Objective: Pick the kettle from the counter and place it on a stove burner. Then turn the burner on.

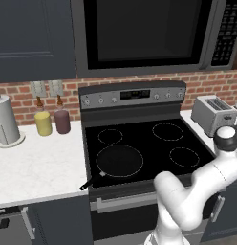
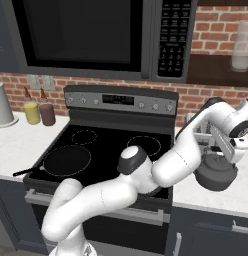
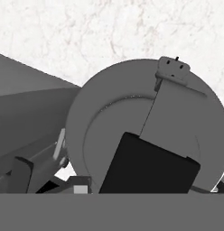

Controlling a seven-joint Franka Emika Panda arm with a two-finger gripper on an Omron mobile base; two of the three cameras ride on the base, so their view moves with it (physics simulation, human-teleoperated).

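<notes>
Pincer (image 2: 232, 150) is seen in the right base view at the end of the white arm, lowered over the kettle's top by its handle; whether the jaws are pressed onto the handle or only close to it cannot be told. Kettle (image 2: 216, 172): a squat, rounded, dark grey metal body, shown on the table (image 2: 211, 197) to the right of the stove, just in front of the toaster. In the hand view the kettle (image 3: 145, 131) is seen from above as a smooth grey disc crossed by a flat grey strap that ends in a black handle block at the lower edge. Table surface (image 3: 109, 31): white stone with faint veining. Cooktop (image 1: 139, 143): flat black glass marked with thin white rings, among them a mid-sized burner (image 1: 184, 156) at the front right, with a black frying pan (image 1: 119, 161) at the front left. A thin black handle (image 1: 88, 183) is seen jutting over the cooktop's front left corner. Toaster (image 1: 213, 114): boxy pale grey metal, on the right table. On the left table (image 1: 39, 167) are set a tall pale cylinder (image 1: 5, 119) with a knob top, a yellow bottle (image 1: 43, 121) and a maroon bottle (image 1: 62, 119). Behind them a red brick wall (image 1: 15, 98) is seen, with a microwave (image 1: 144, 33) and dark blue cabinets (image 1: 34, 38) above.
</notes>
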